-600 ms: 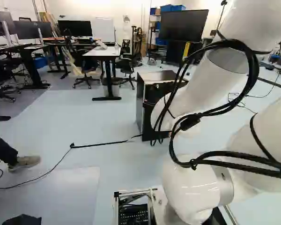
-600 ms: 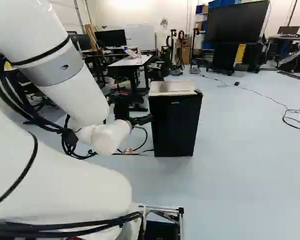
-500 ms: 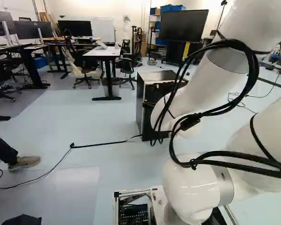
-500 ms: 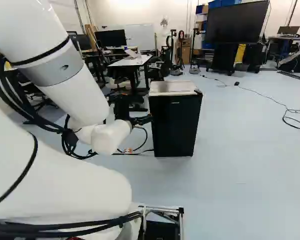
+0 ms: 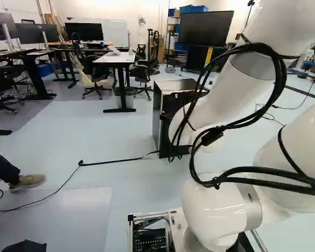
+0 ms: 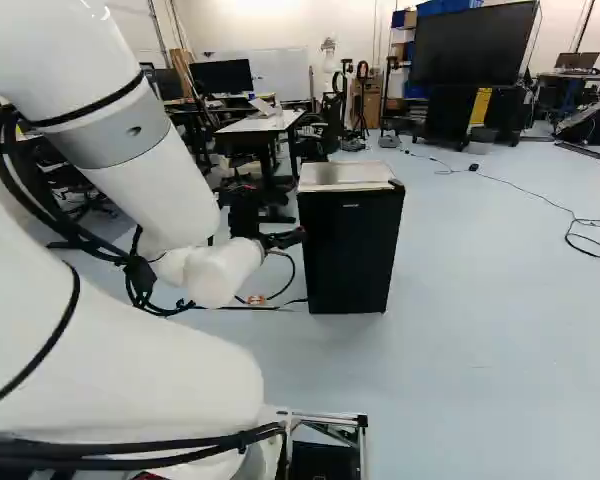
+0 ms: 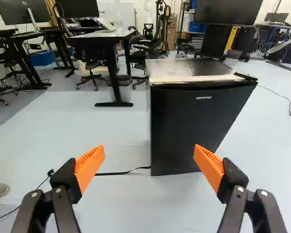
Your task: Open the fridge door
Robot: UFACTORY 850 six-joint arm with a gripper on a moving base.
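Note:
In the right base view my gripper (image 6: pixel 284 239) shows small and dark beside the left edge of the black mini fridge (image 6: pixel 350 250). The wrist view has the gripper (image 7: pixel 149 158) open, its orange pads (image 7: pixel 89 167) wide apart with nothing between them. Ahead of it stands the fridge, its black front door (image 7: pixel 196 124) shut under a pale, worn top (image 7: pixel 189 70). The door lies more toward one finger than the other, and I see no contact. In the left base view the arm partly covers the fridge (image 5: pixel 157 115), and its front is mostly hidden.
A black cable (image 5: pixel 115 161) runs over the floor to the fridge. Behind stand a white-topped desk (image 5: pixel 115 59), office chairs and a big screen (image 5: pixel 206 28). A person's leg and shoe (image 5: pixel 29 181) show at the left of the left base view.
The arm's upper links and cables have shifted very slightly. The fridge and its shut door stand as before, and the base has not moved.

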